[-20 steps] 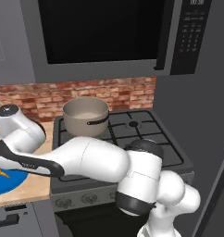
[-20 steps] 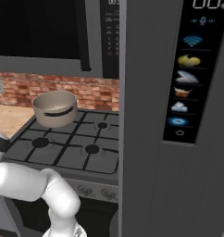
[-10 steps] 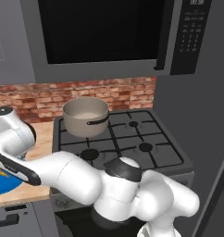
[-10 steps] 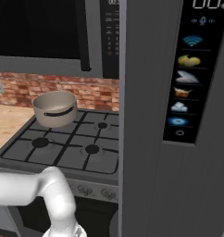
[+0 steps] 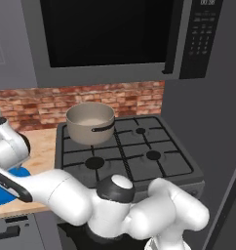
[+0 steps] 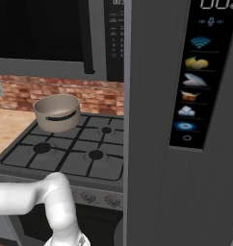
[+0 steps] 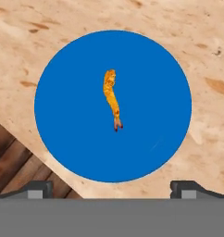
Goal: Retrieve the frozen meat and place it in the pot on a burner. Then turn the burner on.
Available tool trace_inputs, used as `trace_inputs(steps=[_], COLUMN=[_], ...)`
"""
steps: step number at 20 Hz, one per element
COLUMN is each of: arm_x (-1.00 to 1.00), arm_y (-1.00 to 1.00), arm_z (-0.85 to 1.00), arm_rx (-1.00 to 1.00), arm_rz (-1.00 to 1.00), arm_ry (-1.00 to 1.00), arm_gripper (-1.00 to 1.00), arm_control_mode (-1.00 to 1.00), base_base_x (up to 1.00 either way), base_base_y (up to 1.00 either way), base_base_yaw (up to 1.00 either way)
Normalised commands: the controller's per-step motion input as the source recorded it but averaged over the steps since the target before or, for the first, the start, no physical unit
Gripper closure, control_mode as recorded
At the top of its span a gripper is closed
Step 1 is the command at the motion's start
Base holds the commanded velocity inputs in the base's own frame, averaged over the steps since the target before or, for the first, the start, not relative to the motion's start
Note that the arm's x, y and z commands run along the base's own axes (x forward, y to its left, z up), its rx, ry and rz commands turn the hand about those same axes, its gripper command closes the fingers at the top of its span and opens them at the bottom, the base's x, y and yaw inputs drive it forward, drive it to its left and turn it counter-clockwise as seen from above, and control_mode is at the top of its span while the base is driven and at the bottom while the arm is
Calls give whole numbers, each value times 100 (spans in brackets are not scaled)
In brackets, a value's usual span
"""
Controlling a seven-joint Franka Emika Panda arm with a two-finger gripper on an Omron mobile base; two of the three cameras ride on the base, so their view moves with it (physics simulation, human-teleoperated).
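Gripper (image 7: 112, 190) is sitting fully open and holding nothing — its two dark fingertips (image 7: 36, 190) are showing wide apart at the bottom of the hand view, looking straight down. The frozen meat (image 7: 112, 100) is lying near the middle of the blue plate (image 7: 63, 69), a thin orange-yellow sliver, untouched, with the hand hanging clear above it. The plate is resting on the wooden counter (image 7: 188, 32), close to the counter's edge, left of the stove (image 5: 139, 156) (in the left base view a sliver of the same plate is peeking out under the arm). The pot (image 5: 90, 122) is sitting on the rear-left burner, looking empty, its dark handle facing the front burners. So I'm reading this as the pre-grasp step: lining up over the meat, nothing yet picked. Risks from here — the piece is small, flat and elongated, so if the jaws are closing along its length rather than across it, they could be missing it or flicking it off the plate. Coming down too far means pads pressing on the plate and possibly skidding it toward the counter edge. Later, carrying such a small piece to the pot, a weak pinch could be dropping it on the grates. Burner knob is still to be dealt with after that.
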Motion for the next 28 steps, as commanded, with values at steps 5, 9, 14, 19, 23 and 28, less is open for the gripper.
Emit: trace_inputs(steps=[5,9,14,19,23,28], arm_x=[8,21,29,39,25,16], arm_y=[35,28,6,0,5,16], arm_z=[-12,-9,-1,-11,-21,-26], arm_rx=[-3,-1,0,-1,-2,-2], arm_rz=[12,9,4,0,0,0], arm_ry=[-1,-3,0,0,0,0], arm_gripper=[-100,-100,-100,-100,-100,-100], arm_control_mode=[-100,-100,-100,-100,-100,-100], base_base_x=[0,0,0,0,0,0], base_base_y=[0,0,0,0,0,0], base_base_yaw=[0,0,0,0,0,0])
